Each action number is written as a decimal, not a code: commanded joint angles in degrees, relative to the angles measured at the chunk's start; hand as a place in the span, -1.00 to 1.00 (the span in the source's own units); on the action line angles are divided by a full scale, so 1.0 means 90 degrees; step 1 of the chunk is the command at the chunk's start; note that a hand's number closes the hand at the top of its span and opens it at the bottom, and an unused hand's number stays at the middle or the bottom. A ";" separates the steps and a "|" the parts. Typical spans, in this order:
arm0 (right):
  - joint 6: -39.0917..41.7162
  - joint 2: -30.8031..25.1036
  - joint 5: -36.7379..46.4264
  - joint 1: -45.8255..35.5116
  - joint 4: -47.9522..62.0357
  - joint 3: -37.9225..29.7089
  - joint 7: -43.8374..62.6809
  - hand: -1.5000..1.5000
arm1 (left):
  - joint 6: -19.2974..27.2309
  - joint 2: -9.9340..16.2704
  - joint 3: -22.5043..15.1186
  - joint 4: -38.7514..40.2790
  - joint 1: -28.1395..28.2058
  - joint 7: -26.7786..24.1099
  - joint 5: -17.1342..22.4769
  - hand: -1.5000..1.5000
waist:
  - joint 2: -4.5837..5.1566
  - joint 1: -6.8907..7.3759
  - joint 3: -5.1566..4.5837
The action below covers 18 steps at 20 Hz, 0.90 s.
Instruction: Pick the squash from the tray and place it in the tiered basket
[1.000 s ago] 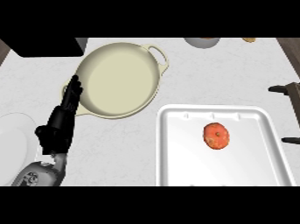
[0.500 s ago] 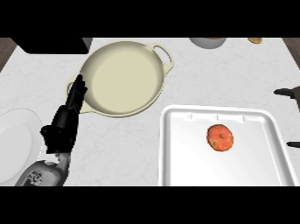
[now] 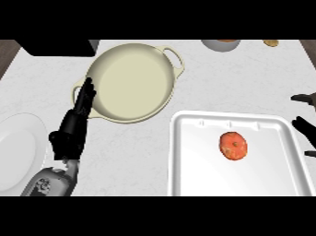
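A pale, faintly marbled counter (image 3: pixel 208 87) fills the head view, with dark wood showing along its left and right borders.

Nearest, at the lower left, the grey left forearm rises from the bottom edge and ends in the black left hand (image 3: pixel 70 131), its fingers straight and held together, pointing away from the robot. To the left of that hand lies a white plate (image 3: pixel 10 147), cut by the edge of the view. To the right of the hand, and well apart from it, a white tray (image 3: pixel 187 175) sits on the counter. The squash (image 3: pixel 234 145), orange and rounded, lies on the tray's floor about midway between its left and right sides, toward its far end, touched by neither hand.

At the right edge, just beyond the tray's right rim, dark fingers of the right hand (image 3: pixel 314 136) show; too little of it is in view to tell whether it is spread or curled.

Just ahead of the left fingertips (image 3: pixel 87 87) sits a cream two-handled pan (image 3: pixel 130 80), its near-left rim beside them. Farther off, beyond the pan, a black block (image 3: pixel 55 47) stands at the top left, and a small bowl (image 3: pixel 221 44) and a small brownish thing (image 3: pixel 271 43) lie at the top right.
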 commanded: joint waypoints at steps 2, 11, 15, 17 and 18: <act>0.0430 0.0378 0.0173 -0.0858 0.0155 0.0802 0.1243 -1.00 | -0.0082 -0.0215 0.0026 0.0330 0.0194 -0.0354 -0.0134 0.00 | -0.0003 -0.0043 0.0005; 0.1034 0.0909 0.0577 -0.1339 0.0473 0.1199 0.2120 -1.00 | -0.0331 -0.0163 0.0409 0.0157 0.0078 -0.0170 -0.0196 0.00 | -0.0013 -0.0077 0.0007; 0.1113 0.1144 0.1294 -0.1266 0.0654 0.1593 0.2038 -1.00 | -0.0477 -0.0191 0.0477 0.0072 0.0059 0.0029 -0.0201 0.00 | -0.0016 -0.0084 0.0008; 0.1007 0.1082 0.1581 -0.0897 0.1046 0.1487 0.1393 -1.00 | -0.0435 -0.0157 0.0536 -0.0150 0.0135 0.0126 -0.0280 0.00 | -0.0017 -0.0091 0.0012; 0.1263 0.1009 0.1355 -0.0984 0.0879 0.1323 0.1560 -1.00 | -0.0290 -0.0375 0.0352 0.0077 0.0248 -0.0074 -0.0482 0.00 | -0.0016 -0.0100 0.0011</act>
